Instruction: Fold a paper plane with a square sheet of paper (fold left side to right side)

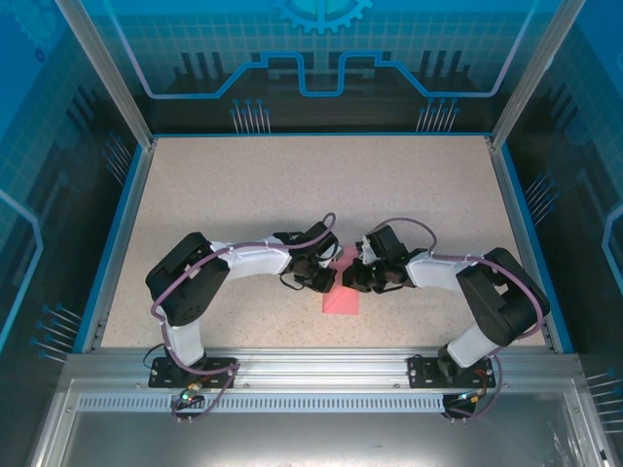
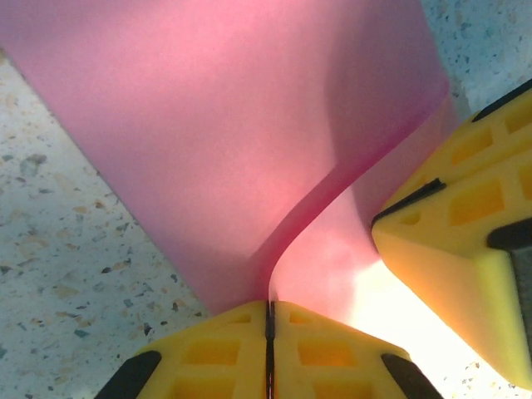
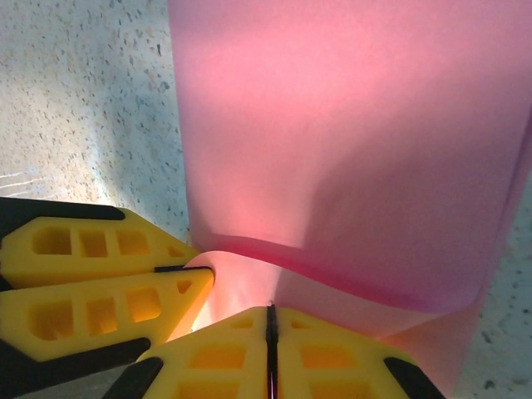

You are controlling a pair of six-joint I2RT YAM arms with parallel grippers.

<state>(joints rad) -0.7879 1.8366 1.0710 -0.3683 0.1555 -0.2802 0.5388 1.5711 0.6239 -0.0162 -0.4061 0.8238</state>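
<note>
Pinching the square sheet of paper (image 2: 224,125) above its six o'clock edge, jaws closed, the left gripper (image 2: 268,353) and right gripper (image 3: 270,353) could pull unevenly — skewing the crease or tearing it.

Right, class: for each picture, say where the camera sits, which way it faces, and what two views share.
Top external: above and behind the arms, looking down on the table; both arms, left claw and right claw show.
Left wrist: on the left arm, looking past its shut claw at the pink paper; right claw alongside.
Right wrist: on the right arm, facing the pink paper likewise; left claw alongside.
Shared: both wrist views show the pink paper pinched.
</note>
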